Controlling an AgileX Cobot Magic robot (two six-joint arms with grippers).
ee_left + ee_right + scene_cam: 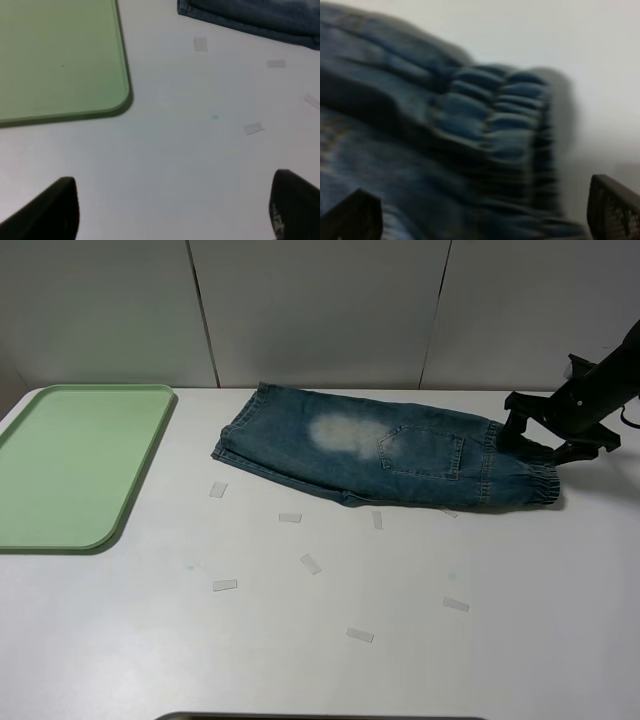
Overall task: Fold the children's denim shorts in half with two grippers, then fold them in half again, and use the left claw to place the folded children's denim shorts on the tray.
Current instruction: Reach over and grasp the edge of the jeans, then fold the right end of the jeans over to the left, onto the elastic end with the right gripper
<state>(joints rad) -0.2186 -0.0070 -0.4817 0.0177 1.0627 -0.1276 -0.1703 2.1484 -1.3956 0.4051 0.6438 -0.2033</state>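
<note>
Found the small blue-green denim children's shorts (390, 455) lying on the plain white tabletop (400, 580), already doubled leg over leg, with the gathered elastic waistband (540, 485) toward the right arm and the hemmed cuffs (235, 440) toward the flat pale green rectangular plastic tray (70, 465), apart from it. Judged the second fold to be the step in hand. Saw the black pronged right gripper (540, 440) poised at the waistband end, jaws spread wide, holding nothing. Needed, for a clean fold, a bite through both denim layers at the waistband rather than the top layer alone, a matching pinch from the other arm, a level lift, and the waistband carried across to meet the cuffs edge to edge. Got the whole garment, its faded oval and back pocket only from the high camera, yet missed the left gripper (175, 210) there entirely. Caught that one solely through its own wrist camera: black fingertips (55, 205) far apart, empty, over bare tabletop near the tray's rounded corner (122, 97), cuffs far ahead. Took from the right wrist camera, blurred, the waistband gathers (510, 130) close between the prongs; could not tell whether touching.
</note>
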